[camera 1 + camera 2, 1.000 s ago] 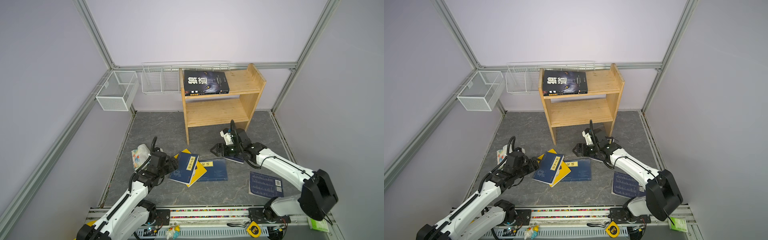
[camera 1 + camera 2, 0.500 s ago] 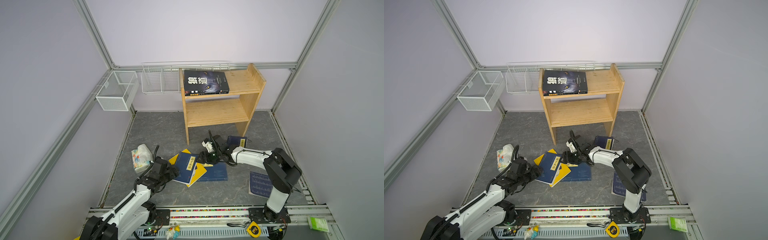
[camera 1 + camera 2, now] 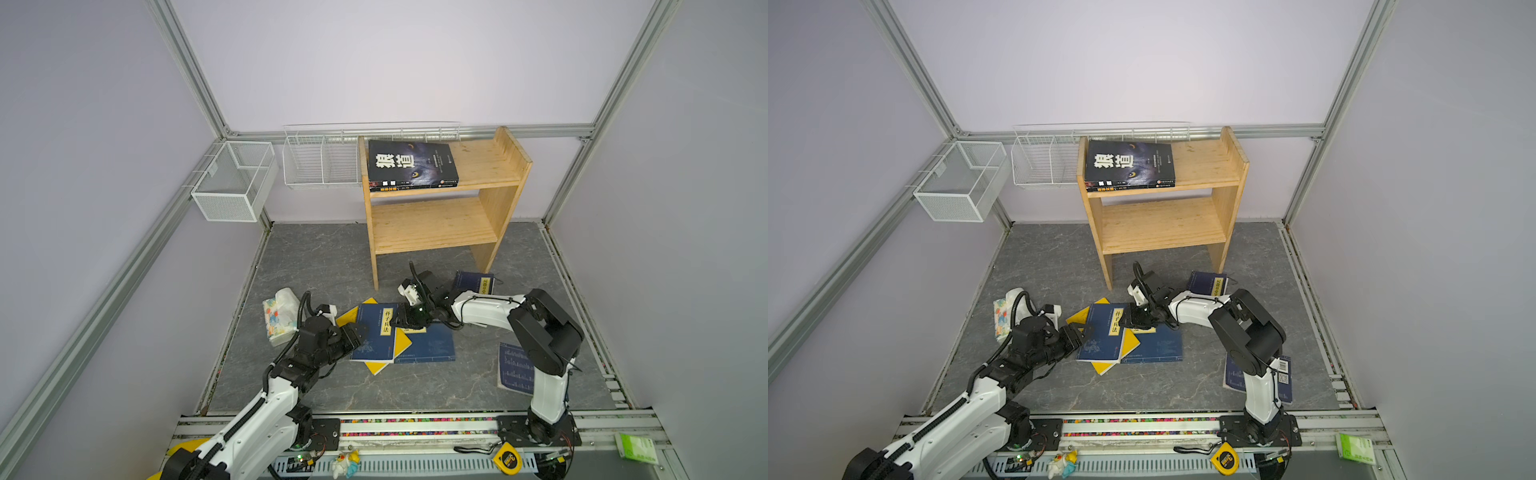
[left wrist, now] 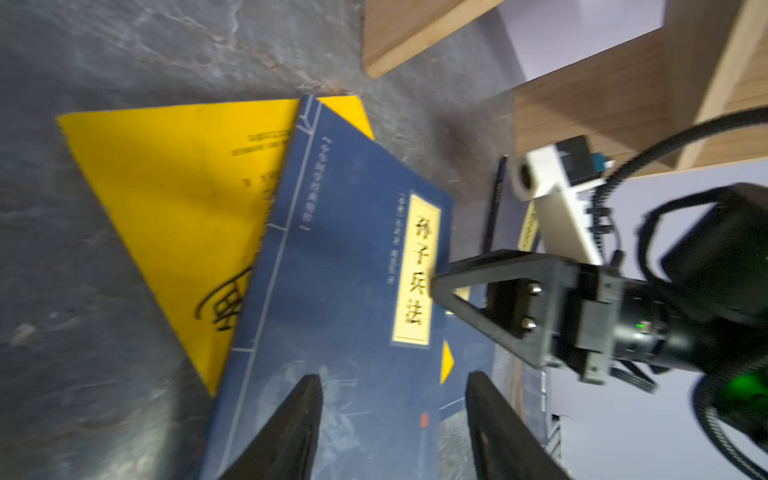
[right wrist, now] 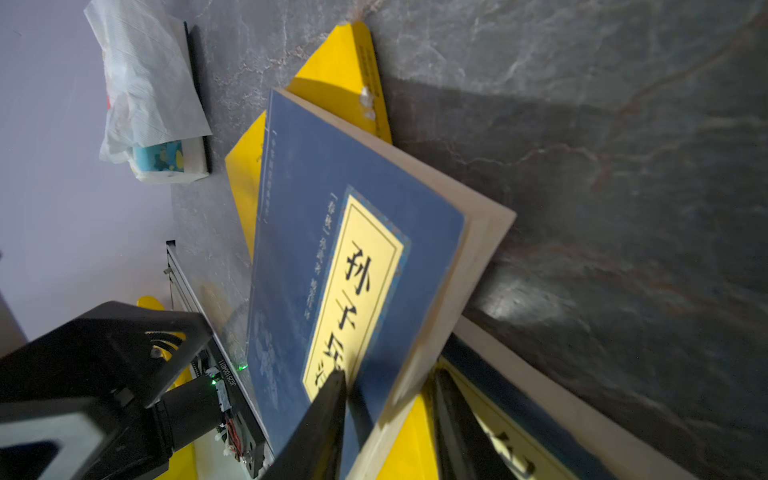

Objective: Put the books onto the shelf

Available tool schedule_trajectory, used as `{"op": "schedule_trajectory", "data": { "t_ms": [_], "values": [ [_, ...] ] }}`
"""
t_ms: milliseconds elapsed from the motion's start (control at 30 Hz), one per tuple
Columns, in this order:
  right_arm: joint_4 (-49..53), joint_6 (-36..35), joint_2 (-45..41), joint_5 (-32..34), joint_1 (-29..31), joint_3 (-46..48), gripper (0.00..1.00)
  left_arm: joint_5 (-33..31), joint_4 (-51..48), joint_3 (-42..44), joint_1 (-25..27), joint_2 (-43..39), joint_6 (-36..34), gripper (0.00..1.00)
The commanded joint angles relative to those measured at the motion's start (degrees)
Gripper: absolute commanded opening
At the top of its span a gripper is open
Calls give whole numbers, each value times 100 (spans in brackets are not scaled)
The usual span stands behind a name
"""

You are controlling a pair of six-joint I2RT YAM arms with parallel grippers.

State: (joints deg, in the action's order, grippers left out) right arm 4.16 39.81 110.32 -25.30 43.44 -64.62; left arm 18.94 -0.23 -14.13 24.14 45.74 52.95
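I saw right gripper [image 5: 388,374] closing on navy book [image 5: 332,208] | left gripper [image 4: 392,376] jaws apart at that book's opposite edge | yellow book [image 4: 178,174] lay beneath.

Navy book [image 3: 374,338], yellow label [image 3: 387,322]; yellow book [image 4: 174,187]; grey-veined floor [image 3: 316,266]

1. The light pine two-tier shelf [image 3: 436,226] is built of matt, grained wood.
2. The navy paperback with yellow label [image 5: 316,199] is bound in smooth, faintly glossy card.
3. The grey floor [image 3: 324,257] is finished like veined stone.
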Motion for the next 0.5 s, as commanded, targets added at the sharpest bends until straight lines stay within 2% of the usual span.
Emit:
{"op": "schedule_trajectory", "data": {
  "t_ms": [0,100,233,300,467],
  "values": [
    [-33,54,114,-135,17,-92,36,51,-48,26,10,-221,207,59],
    [104,-44,112,-3,21,-120,35,-733,-1520,-295,6,-476,-168,63],
    [345,-226,110,112,20,-207,35,-1182,-2471,-434,12,-433,-421,69],
    [422,-319,118,178,31,-247,33,-1040,-2381,-320,11,-294,-477,70],
    [584,-469,223,259,83,-362,29,-589,-1365,76,5,254,-365,70]
  ]
}}
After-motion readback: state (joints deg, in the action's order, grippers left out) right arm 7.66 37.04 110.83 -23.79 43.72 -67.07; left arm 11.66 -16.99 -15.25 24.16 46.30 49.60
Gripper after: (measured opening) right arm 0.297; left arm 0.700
